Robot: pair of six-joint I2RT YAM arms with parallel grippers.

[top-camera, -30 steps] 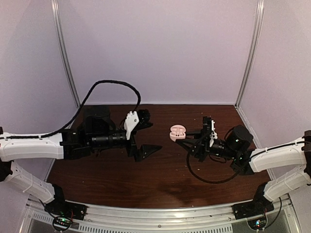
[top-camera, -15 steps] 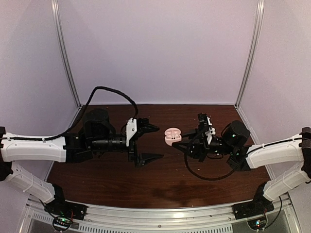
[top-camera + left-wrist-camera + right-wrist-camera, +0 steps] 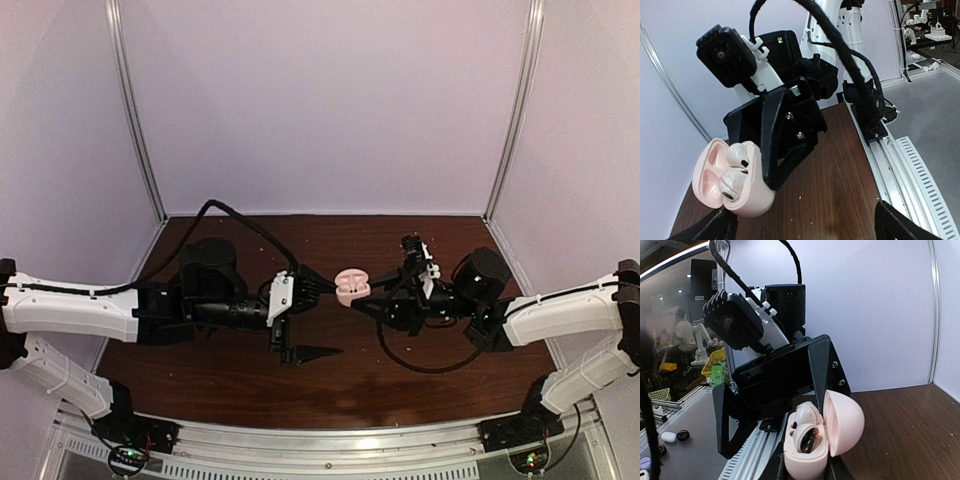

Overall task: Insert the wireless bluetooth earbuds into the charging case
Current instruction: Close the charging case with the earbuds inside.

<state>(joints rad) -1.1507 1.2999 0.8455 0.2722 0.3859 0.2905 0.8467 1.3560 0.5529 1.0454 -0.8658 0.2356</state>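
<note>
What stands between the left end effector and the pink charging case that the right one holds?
Nothing visible does. The open left end effector sits close beside the open charging case, which the right end effector clamps.

Pale lilac walls (image 3: 330,100) with metal posts (image 3: 135,110) enclose a dark wooden table (image 3: 340,375).

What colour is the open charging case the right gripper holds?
The charging case is pale pink, seen best in the left wrist view.
</note>
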